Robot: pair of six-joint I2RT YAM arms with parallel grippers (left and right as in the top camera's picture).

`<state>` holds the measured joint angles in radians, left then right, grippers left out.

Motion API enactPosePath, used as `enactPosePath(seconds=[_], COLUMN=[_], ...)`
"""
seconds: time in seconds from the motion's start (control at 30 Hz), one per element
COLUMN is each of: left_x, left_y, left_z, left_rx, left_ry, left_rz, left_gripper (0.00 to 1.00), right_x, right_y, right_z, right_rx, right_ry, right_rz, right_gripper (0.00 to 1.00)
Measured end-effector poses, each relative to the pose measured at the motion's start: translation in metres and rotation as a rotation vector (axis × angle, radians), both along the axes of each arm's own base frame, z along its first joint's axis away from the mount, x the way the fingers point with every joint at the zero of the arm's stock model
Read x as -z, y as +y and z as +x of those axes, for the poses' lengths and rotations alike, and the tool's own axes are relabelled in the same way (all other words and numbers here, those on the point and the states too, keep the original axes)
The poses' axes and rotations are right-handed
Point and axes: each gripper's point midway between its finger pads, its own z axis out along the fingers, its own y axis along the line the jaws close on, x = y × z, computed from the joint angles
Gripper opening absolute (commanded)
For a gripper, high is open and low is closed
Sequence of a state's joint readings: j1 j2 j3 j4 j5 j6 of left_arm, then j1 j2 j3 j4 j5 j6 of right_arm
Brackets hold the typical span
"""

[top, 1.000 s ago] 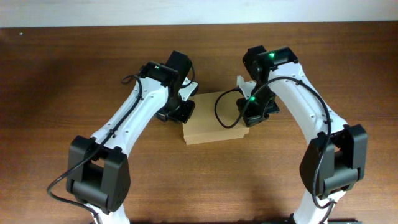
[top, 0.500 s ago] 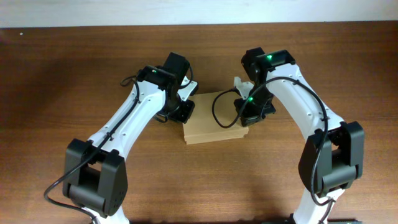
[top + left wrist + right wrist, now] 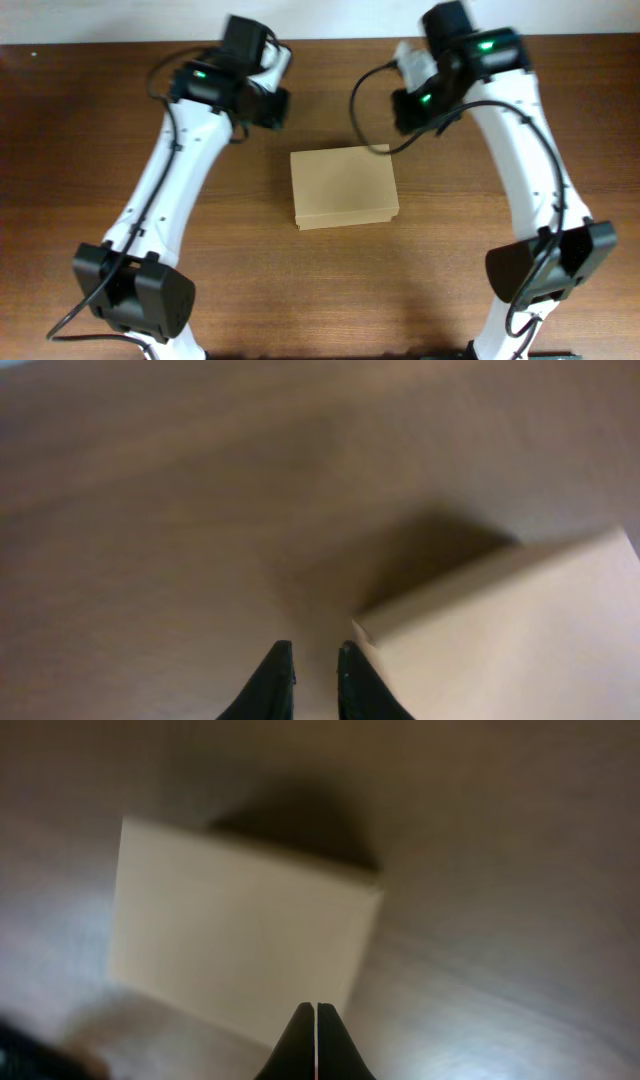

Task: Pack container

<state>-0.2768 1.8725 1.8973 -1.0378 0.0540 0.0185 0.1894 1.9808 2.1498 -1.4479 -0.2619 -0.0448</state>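
Observation:
The container [image 3: 344, 187] is a plain brown cardboard box with its lid down flat, lying in the middle of the wooden table. It also shows in the left wrist view [image 3: 520, 630] and in the right wrist view [image 3: 240, 940]. My left gripper [image 3: 266, 104] is raised behind and left of the box, clear of it. Its fingers [image 3: 315, 660] are a narrow gap apart and hold nothing. My right gripper [image 3: 410, 106] is raised behind and right of the box. Its fingers [image 3: 316, 1015] are pressed together and empty.
The brown wooden table [image 3: 100, 200] runs out on all sides of the box. A pale wall strip lies along the table's far edge [image 3: 330, 20]. The two arm bases stand at the near edge, left and right.
Both grippers were down against the box's left and right back corners. They have lifted off and pulled back towards the far edge. The box has stayed in place, closed.

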Motion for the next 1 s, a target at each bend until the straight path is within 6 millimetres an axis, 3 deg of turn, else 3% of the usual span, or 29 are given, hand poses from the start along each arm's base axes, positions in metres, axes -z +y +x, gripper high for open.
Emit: enactPosePath(seconds=[0.07, 0.1, 0.27, 0.43, 0.47, 0.53, 0.57, 0.6, 0.77, 1.0], left_x=[-0.013, -0.018, -0.044, -0.053, -0.053, -0.053, -0.054, -0.054, -0.052, -0.046], left_y=[0.019, 0.028, 0.094, 0.168, 0.189, 0.214, 0.225, 0.236, 0.267, 0.273], left_z=[0.013, 0.019, 0.039, 0.043, 0.042, 0.039, 0.037, 0.035, 0.025, 0.016], left_rx=[-0.046, -0.067, -0.215, -0.368, -0.414, -0.461, -0.486, -0.513, -0.578, -0.595], left_ry=[-0.047, -0.066, -0.14, -0.173, -0.173, -0.174, -0.174, -0.174, -0.163, -0.124], left_rz=[-0.007, -0.01, -0.01, 0.01, 0.014, 0.024, 0.028, 0.027, 0.037, 0.039], left_gripper=[0.44, 0.47, 0.56, 0.61, 0.64, 0.75, 0.83, 1.0, 1.0, 1.0], right_x=[-0.012, -0.019, -0.037, -0.043, -0.043, -0.043, -0.043, -0.043, -0.043, -0.043], right_y=[-0.02, -0.037, -0.095, -0.159, -0.174, -0.191, -0.198, -0.203, -0.206, -0.206], right_z=[0.013, 0.021, 0.038, 0.044, 0.043, 0.041, 0.04, 0.039, 0.038, 0.038], right_rx=[0.06, 0.109, 0.265, 0.428, 0.46, 0.511, 0.525, 0.536, 0.546, 0.547], right_ry=[-0.044, -0.07, -0.135, -0.168, -0.168, -0.166, -0.166, -0.166, -0.165, -0.165], right_rz=[0.008, 0.013, 0.023, 0.019, 0.015, 0.015, 0.012, 0.011, 0.012, 0.012], right_gripper=[0.04, 0.05, 0.11, 0.29, 0.41, 0.87, 0.99, 1.0, 0.99, 0.99])
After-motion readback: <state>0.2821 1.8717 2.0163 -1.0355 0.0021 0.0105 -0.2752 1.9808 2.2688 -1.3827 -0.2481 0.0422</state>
